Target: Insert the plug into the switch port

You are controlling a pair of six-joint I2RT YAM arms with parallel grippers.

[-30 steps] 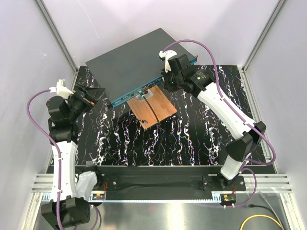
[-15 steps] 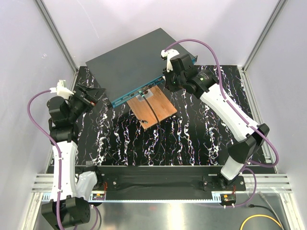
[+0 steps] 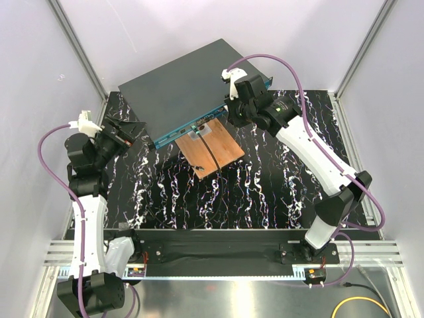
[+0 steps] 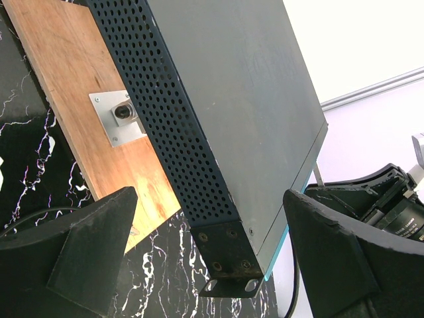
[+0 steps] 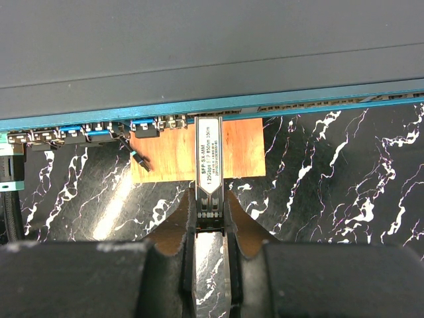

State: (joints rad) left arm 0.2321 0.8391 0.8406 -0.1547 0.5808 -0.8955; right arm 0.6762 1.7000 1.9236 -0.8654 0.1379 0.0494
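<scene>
Over the last second the right arm has barely moved and is now still. The right gripper (image 5: 209,199) is narrowed on the SFP plug (image 5: 209,156). The plug's nose points to 12 o'clock and meets the teal front face of the switch (image 5: 199,59), which lies at the table's 12 o'clock. Whether the plug is seated cannot be confirmed. The left gripper (image 3: 124,132) stands wide and empty at 9 o'clock. Judgement: the final push remains.

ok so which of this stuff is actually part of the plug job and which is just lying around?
Job: switch; plug, tip at the switch's front; right gripper, shut on the plug; left gripper, open by the switch's end.
Lying about: wooden board; metal bracket on it; black cable across it; yellow cable.
</scene>
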